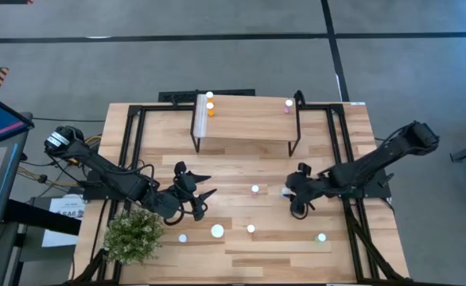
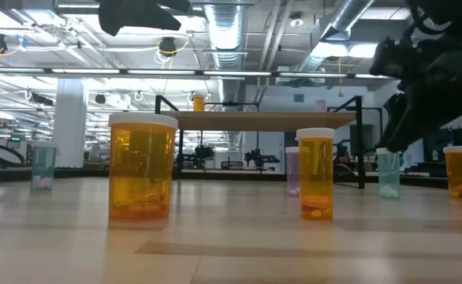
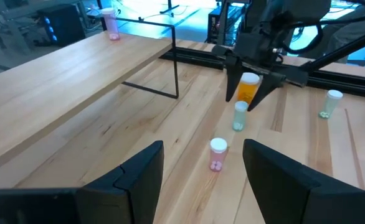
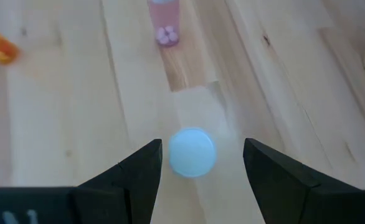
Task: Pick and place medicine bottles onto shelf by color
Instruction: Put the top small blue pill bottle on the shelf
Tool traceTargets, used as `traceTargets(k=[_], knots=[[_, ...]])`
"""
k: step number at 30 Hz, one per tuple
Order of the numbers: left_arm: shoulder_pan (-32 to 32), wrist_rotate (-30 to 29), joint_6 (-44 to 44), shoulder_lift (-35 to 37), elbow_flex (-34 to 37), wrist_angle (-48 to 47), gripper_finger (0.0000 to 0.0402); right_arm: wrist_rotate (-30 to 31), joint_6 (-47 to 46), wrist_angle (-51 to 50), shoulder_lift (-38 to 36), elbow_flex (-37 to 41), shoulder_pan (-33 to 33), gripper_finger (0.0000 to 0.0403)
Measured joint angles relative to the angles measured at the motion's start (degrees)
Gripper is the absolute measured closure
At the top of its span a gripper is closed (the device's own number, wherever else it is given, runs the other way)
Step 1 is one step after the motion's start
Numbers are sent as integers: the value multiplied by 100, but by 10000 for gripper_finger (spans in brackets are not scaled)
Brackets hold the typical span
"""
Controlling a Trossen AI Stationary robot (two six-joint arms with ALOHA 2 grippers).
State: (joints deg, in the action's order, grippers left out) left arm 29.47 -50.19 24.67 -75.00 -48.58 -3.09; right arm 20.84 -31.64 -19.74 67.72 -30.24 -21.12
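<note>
- far left of the worktop (image 1: 241, 254): small green plant (image 1: 133, 235) at the front corner, just beside the left arm.
- left end effector (image 1: 203, 200): hovering above the front-left worktop, fingers spread and holding nothing; judged to be waiting, since no bottle sits between them.
- in front of it, loose bottles standing on the worktop: a large white-capped one (image 1: 217, 231), a smaller one (image 1: 183, 237) beside it and another (image 1: 250, 229) further right, all apart from the fingers.
- back centre: shelf (image 1: 245, 119) with orange bottles (image 1: 210, 108) at its left end and a pink bottle (image 1: 288, 106) at its right end, apparently set apart so each colour gets its own spot.
- mid worktop: a pink bottle (image 3: 217, 154) standing between the two arms.
- right end effector (image 4: 198, 163): fingers apart, gripping nothing, pointed down over a pale green bottle (image 4: 192, 151) whose cap shows between them and a little below; judged lined up for a grasp from above, not yet closed on it.
- front right: one more green bottle (image 1: 321, 237) standing alone, well apart from both arms.
</note>
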Motion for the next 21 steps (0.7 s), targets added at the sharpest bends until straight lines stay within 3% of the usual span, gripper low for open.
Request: traceTargets(k=[7,21], knots=[[0,1,1,0,0,0,194,-59,1,5,339,0,109,163],[0,4,1,0,2,0,194,-133,16,21,435,0,109,264]])
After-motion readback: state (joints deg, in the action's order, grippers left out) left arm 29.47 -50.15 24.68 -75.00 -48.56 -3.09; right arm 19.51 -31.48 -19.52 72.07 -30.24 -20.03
